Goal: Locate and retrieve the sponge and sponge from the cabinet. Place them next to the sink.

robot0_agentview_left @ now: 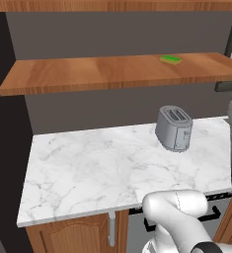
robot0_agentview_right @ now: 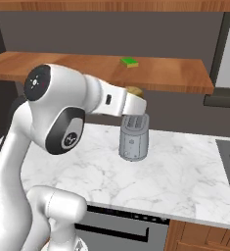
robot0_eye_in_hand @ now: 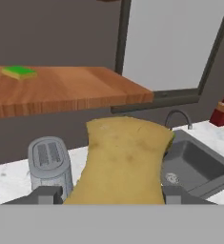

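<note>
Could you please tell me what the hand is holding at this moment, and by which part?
The hand holds the olive-yellow sponge by its near end, one finger on each side; the rest sticks out ahead of the hand. The green sponge lies on the shelf.

Olive-yellow sponge (robot0_eye_in_hand: 125,159) with brownish mottling; bright green sponge (robot0_agentview_left: 171,59); reddish-brown wood-grain shelf (robot0_agentview_left: 88,74) — white, grey-veined marble counter (robot0_agentview_left: 97,173); grey toaster (robot0_agentview_left: 174,128).

No readable text, label, brand, number or sign appears in any view; the small marks on the white arm's joints are too small to read.
</note>
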